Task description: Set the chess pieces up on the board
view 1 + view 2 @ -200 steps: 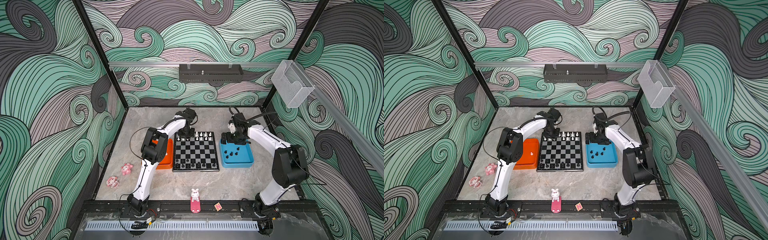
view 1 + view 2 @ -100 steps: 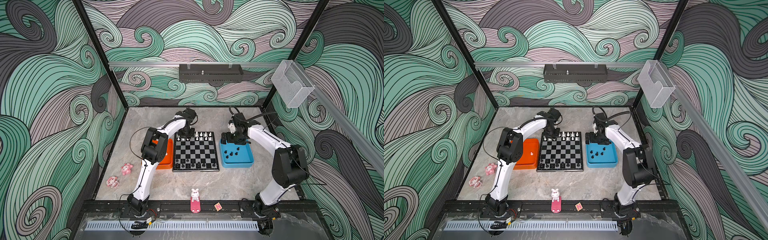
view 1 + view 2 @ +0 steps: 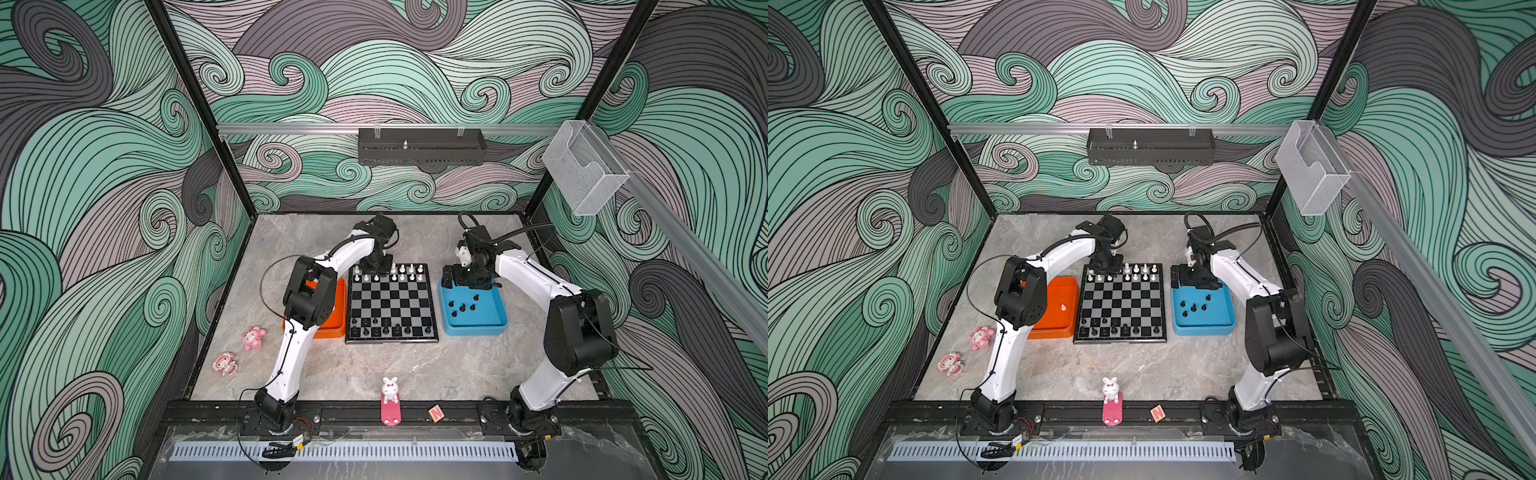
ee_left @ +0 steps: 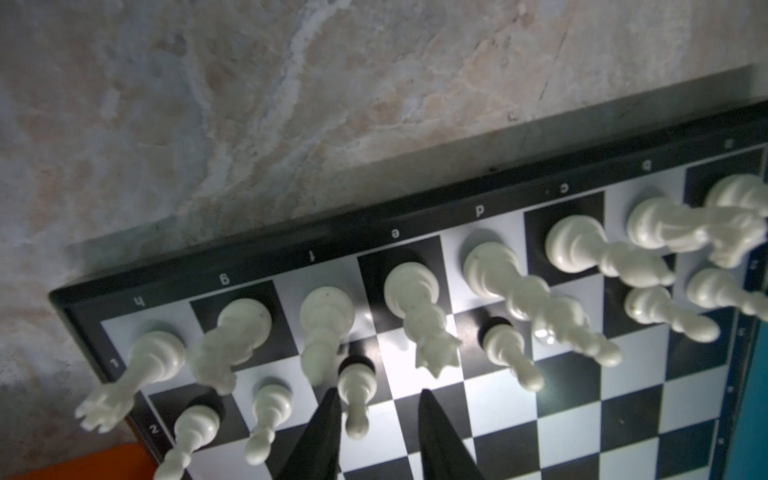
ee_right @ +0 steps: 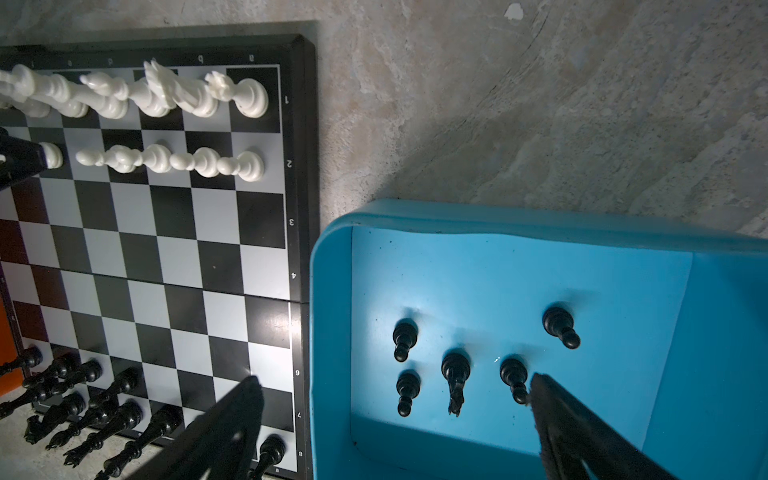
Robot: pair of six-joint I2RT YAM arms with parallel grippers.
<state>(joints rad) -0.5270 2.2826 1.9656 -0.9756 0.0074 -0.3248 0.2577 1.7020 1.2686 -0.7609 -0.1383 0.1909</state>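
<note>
The board (image 3: 390, 303) lies mid-table in both top views, with white chess pieces (image 3: 401, 272) on its far rows and black ones (image 3: 386, 330) on its near rows. My left gripper (image 4: 376, 392) hangs over the far left squares, jaws apart. A white pawn (image 4: 356, 386) stands on a dark square between them, close beside one finger (image 4: 324, 432), with a gap to the opposite finger. My right gripper (image 5: 395, 379) is wide open, straddling the wall of the blue tray (image 5: 332, 291). Several black pieces (image 5: 513, 376) stand in that tray.
An orange tray (image 3: 1054, 332) left of the board holds one white pawn (image 3: 1063, 307). Two pink figurines (image 3: 253, 337) lie near the left wall. A white bunny on a pink base (image 3: 390, 390) and a small block (image 3: 435, 412) sit at the front edge.
My left gripper's jaws have spread apart around the white pawn. Neither arm has visibly shifted, and the right gripper stays wide open.
</note>
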